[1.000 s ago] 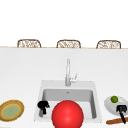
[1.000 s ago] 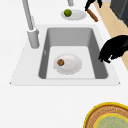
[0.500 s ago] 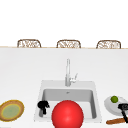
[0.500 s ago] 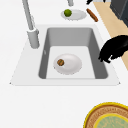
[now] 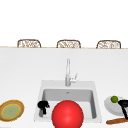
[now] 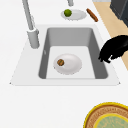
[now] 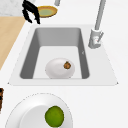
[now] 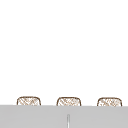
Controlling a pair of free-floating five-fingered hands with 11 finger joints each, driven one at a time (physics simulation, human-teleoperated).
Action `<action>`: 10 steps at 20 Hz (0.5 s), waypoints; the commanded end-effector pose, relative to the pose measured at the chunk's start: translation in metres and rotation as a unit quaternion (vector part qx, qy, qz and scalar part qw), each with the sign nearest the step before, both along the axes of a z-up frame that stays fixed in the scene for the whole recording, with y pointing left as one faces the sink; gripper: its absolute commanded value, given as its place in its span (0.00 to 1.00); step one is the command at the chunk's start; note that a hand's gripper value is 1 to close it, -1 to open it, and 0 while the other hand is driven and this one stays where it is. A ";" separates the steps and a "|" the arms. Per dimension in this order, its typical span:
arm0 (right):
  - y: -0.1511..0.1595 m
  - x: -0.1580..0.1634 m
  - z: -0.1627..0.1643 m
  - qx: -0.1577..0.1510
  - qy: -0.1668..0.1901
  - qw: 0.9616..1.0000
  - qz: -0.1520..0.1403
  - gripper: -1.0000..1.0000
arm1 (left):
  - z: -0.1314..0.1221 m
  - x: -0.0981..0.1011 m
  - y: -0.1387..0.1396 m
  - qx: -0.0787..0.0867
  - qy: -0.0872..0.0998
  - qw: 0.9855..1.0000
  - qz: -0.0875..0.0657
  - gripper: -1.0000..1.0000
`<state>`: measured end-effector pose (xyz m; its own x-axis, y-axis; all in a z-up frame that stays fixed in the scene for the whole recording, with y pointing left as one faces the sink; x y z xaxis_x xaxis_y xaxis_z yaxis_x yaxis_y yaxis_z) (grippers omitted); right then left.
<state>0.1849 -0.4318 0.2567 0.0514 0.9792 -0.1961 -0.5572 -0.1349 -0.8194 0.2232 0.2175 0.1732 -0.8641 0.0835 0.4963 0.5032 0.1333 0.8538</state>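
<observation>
Black, left hand [image 5: 43, 106]: hovering at the front left corner of the sink [image 5: 98, 100], above the rim, fingers hanging loose and gripping nothing. It is showing no change from half a second ago.

Black, right hand [image 5: 123, 103]: hanging over the right part of the white plate [image 5: 108, 105] on the counter [image 5: 22, 75], right of the sink. It is sitting a touch further right than a second ago, a small drift and no more. Whether it is gripping anything I cannot tell.

Green lime [image 5: 114, 99]: lying on the white plate, just beside the right hand, unmoved.

Brown stick [image 5: 116, 121]: lying on the counter just in front of that plate, below the right hand, also unmoved.

White dish [image 6: 71, 65]: resting on the sink floor, carrying a small brown lump [image 6: 60, 62] near its edge, well apart from either hand.

Red ball [image 5: 67, 115]: showing in front of the sink and covering its near rim.

Yellow-rimmed plate [image 5: 11, 110]: sitting on the counter left of the sink, near the left hand but not touching it.

Grey tap [image 5: 67, 72]: standing behind the basin.

Three wicker chair backs [image 5: 28, 43]: showing beyond the counter's far edge.
</observation>
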 end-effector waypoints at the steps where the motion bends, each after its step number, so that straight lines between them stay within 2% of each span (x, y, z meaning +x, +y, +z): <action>1: 0.007 0.000 0.006 -0.004 -0.062 0.998 0.015 0.00 | 0.000 0.000 0.000 0.000 0.000 1.000 0.000 0.50; 2: 0.005 0.000 0.006 -0.014 -0.058 0.998 0.025 0.00 | 0.000 0.000 0.000 0.000 0.000 1.000 0.000 0.50; 3: 0.003 -0.005 0.004 0.000 -0.032 0.999 0.022 0.00 | 0.000 0.000 0.000 0.000 0.000 1.000 0.000 0.50; 4: 0.003 0.001 0.005 0.000 -0.044 0.999 0.007 0.00 | 0.000 0.000 0.000 0.000 0.000 1.000 0.000 0.50; 9: 0.005 0.002 0.008 0.002 -0.051 0.999 0.012 0.00 | 0.000 0.000 0.000 0.000 0.000 1.000 0.000 0.50; 10: 0.005 -0.002 0.009 0.002 -0.063 0.998 0.014 0.00 | 0.000 0.000 0.000 0.000 0.000 1.000 0.000 0.50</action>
